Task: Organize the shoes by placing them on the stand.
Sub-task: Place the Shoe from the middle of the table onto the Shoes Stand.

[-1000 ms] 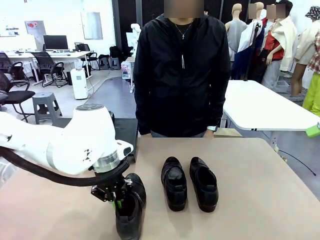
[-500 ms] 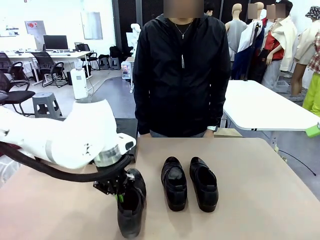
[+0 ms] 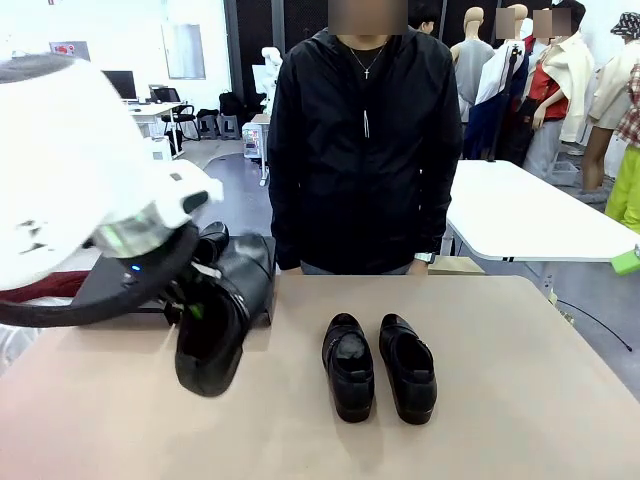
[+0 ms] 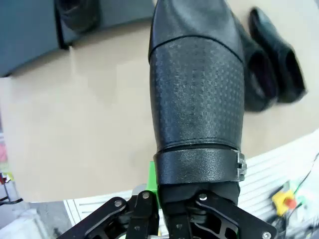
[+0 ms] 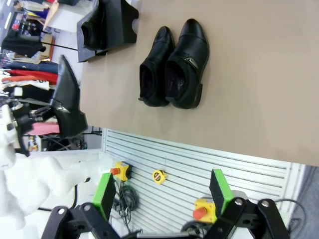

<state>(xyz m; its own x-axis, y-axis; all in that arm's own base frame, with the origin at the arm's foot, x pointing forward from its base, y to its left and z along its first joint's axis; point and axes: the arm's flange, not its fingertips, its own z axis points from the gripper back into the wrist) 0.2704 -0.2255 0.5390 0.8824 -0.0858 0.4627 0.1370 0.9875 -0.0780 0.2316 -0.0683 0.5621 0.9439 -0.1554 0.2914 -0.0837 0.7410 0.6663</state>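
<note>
My left gripper (image 3: 192, 305) is shut on the opening rim of a black shoe (image 3: 215, 325) and holds it in the air, toe forward, above the table's left side. In the left wrist view the shoe's dotted upper (image 4: 194, 84) faces the camera above the gripper (image 4: 172, 201). The black stand (image 3: 250, 262) sits at the far left edge, with one shoe (image 3: 211, 241) on it. Two more shoes (image 3: 347, 366) (image 3: 407, 367) lie side by side mid-table. My right gripper (image 5: 162, 194) is open and empty, high above the table, looking down on that pair (image 5: 174, 64) and the stand (image 5: 117, 25).
A person in a black jacket (image 3: 365, 150) stands at the table's far edge, behind the pair. The tan tabletop (image 3: 520, 380) is bare to the right of the pair and along the front. A white table (image 3: 520, 210) stands behind at the right.
My left gripper has lifted the shoe off the table's near left and carried it up and away toward the stand. The pair mid-table has not moved.
</note>
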